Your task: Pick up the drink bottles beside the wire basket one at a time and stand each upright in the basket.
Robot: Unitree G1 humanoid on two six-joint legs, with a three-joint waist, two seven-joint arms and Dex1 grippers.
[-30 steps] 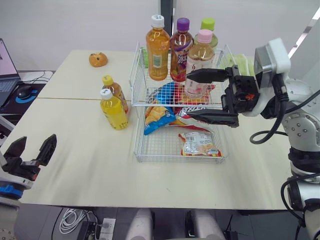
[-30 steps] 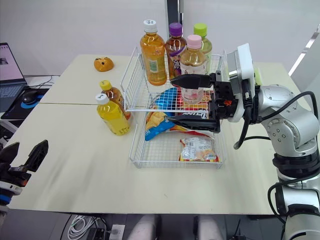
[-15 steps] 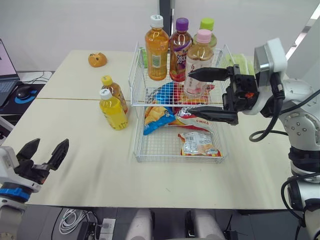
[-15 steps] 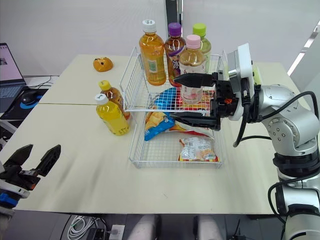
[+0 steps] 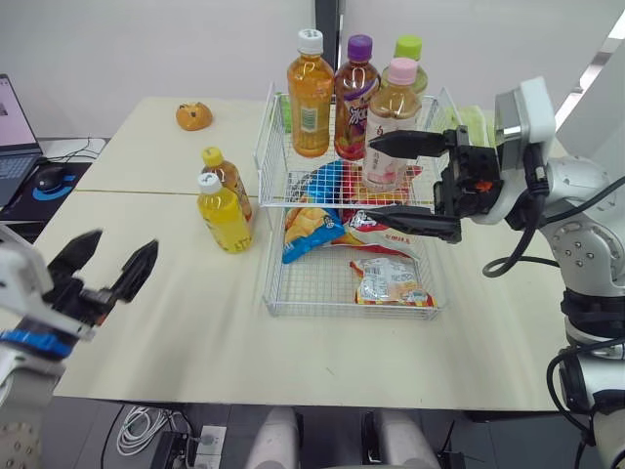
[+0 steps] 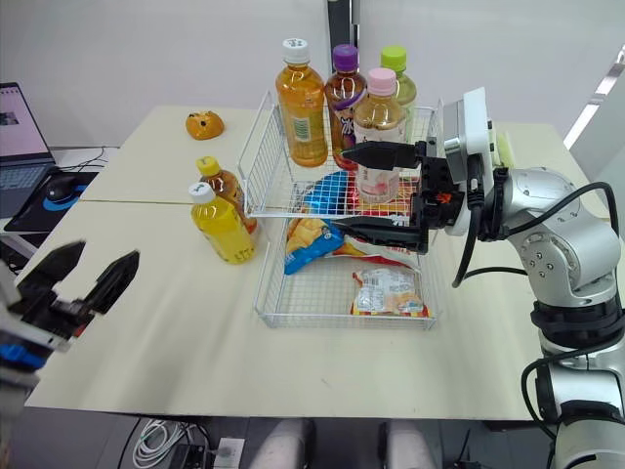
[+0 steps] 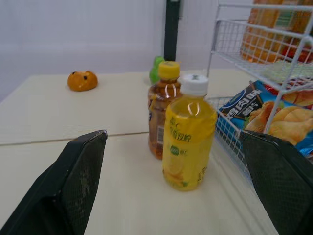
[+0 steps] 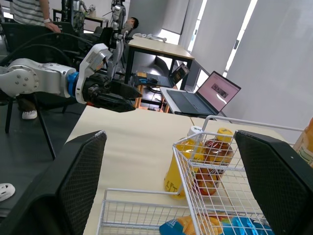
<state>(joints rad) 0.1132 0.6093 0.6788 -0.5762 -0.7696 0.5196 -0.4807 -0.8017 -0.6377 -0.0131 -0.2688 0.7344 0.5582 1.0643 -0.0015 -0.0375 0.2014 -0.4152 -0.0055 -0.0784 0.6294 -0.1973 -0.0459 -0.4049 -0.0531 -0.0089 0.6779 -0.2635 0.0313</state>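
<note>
Two bottles stand on the table left of the wire basket: a yellow one with a white cap and, just behind it, a brown one with a yellow cap. Both show close ahead in the left wrist view, the yellow bottle in front of the brown bottle. My left gripper is open over the table's front left, apart from them. The basket's upper tier holds several upright bottles, among them a pink-capped bottle. My right gripper hangs open in front of that tier, holding nothing.
Snack bags and a chip bag lie in the basket's lower tier. An orange toy sits at the table's back left. A laptop and mouse are on a side desk to the left.
My left gripper has risen and moved forward over the table toward the two bottles, still open. The right gripper has hardly moved.
</note>
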